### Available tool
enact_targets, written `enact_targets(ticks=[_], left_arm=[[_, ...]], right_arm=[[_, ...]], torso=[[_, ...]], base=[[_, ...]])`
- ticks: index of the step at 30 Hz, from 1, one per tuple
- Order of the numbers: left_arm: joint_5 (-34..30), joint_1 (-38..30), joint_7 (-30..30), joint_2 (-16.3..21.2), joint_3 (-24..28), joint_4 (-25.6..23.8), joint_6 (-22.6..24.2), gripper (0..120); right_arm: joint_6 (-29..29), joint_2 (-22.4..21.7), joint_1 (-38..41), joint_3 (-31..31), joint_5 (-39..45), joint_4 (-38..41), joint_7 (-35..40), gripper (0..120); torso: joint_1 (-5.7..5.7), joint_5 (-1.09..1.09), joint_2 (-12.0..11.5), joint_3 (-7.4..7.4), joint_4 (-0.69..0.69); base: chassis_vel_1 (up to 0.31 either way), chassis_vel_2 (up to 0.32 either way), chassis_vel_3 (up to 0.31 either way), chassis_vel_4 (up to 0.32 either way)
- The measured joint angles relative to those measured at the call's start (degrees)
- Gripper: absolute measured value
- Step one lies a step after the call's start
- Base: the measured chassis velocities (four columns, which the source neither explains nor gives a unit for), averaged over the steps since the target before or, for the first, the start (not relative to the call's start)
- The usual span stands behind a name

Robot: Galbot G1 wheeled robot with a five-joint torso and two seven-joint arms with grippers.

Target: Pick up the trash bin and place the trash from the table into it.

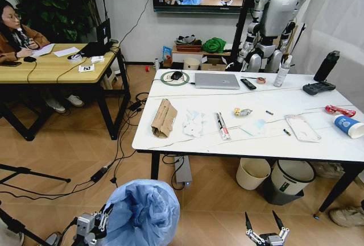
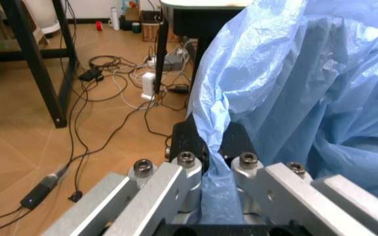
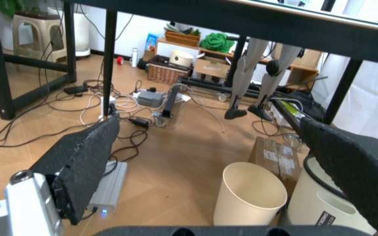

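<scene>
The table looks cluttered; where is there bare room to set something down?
The table is bare along its near edge, and between the laptop and the tissues. The middle row, from paper bag to cup, is crowded.

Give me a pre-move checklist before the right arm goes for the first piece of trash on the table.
1. Left gripper shut on the trash bin bag: ok.
2. Bin mouth facing up: cannot tell.
3. Right gripper jaws open and empty: ok.
4. Trash on the marble table: brown paper bag, tissue, paper cup: ok.
5. Right gripper above the tabletop: not ok, it sits below it.
</scene>
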Motion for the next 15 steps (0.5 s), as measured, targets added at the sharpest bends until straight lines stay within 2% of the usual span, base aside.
enact_targets(ticks=[5,15], left_arm=[[-0.02,-0.05,0.00,-0.13,0.03,0.16,-0.20,0],[-0.41,-0.39,0.01,-0.20,0.03,0.47,-0.29,0]], right_arm=[[0.01,0.00,0.03,-0.02,0.00,-0.06,0.00,100],[0.21,0.00,0.04,-0.04,0.00,-0.23,0.02,100]], torso=[[0.47,0.00,1.08,0.61,0.00],[2.56,-0.01,5.71,3.14,0.00]], base=[[0.000,0.000,0.000,0.000],[0.000,0.000,0.000,0.000]])
